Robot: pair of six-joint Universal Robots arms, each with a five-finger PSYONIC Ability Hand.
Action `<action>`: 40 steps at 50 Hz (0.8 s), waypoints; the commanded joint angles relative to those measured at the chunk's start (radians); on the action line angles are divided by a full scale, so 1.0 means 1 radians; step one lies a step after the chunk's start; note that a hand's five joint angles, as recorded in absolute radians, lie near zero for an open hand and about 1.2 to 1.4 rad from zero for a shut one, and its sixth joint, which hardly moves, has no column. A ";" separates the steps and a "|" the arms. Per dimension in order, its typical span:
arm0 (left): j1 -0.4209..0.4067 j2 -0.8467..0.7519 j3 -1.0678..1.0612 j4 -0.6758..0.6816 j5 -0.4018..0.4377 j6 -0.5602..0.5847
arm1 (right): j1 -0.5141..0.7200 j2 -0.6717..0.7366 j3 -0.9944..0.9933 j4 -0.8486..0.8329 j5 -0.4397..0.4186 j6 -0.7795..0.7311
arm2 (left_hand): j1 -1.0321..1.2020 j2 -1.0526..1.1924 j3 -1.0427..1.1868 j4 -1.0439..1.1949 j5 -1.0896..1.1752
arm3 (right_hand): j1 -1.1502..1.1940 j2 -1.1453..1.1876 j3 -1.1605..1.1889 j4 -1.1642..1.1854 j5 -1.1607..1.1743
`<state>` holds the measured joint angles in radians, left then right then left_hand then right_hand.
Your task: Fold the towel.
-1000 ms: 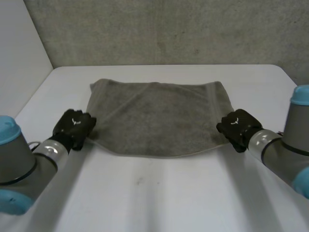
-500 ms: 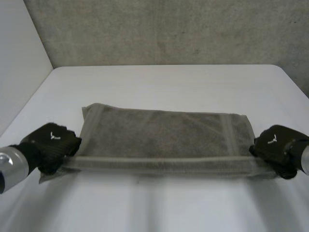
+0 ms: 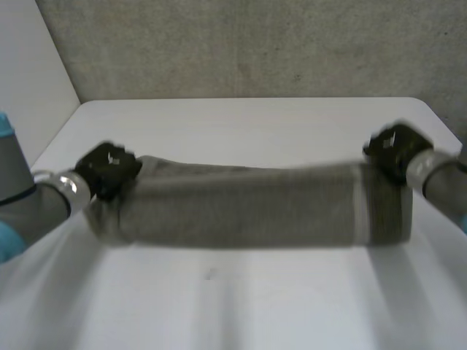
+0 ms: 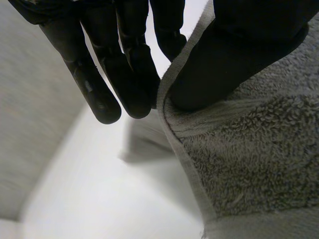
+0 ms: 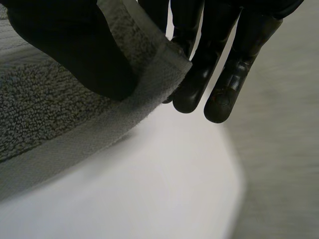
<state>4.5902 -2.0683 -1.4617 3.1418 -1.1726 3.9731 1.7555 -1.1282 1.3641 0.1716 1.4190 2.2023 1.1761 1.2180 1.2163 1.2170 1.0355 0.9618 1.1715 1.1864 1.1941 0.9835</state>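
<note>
The left robot hand (image 3: 108, 169) and the right robot hand (image 3: 394, 149) are matt black, each with a small white mark on its back. A silvery wrist ring (image 3: 69, 184) joins each to a grey arm (image 3: 28, 210) with light-blue caps (image 3: 6, 240). The fingers (image 4: 102, 94) are smooth, glossy black, with rounded tips.

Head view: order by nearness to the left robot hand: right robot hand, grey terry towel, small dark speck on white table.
1. Grey terry towel: pinched by left robot hand.
2. Small dark speck: before towel's middle.
3. Right robot hand: towel's opposite end.
</note>
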 commanded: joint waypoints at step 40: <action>-0.027 0.122 -0.361 0.218 -0.001 -0.333 | 0.016 -0.134 0.360 -0.181 -0.022 0.155 | 0.220 0.178 0.180 0.179 0.186 | 0.434 0.225 0.210 0.202 0.238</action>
<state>4.5658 -1.9561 -1.8064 3.4640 -1.1733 3.6363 1.7749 -1.2342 1.6898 -0.0476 1.3913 2.3573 1.1944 1.2180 1.2168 1.2172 1.0400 0.9618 1.1802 1.1864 1.1941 0.9919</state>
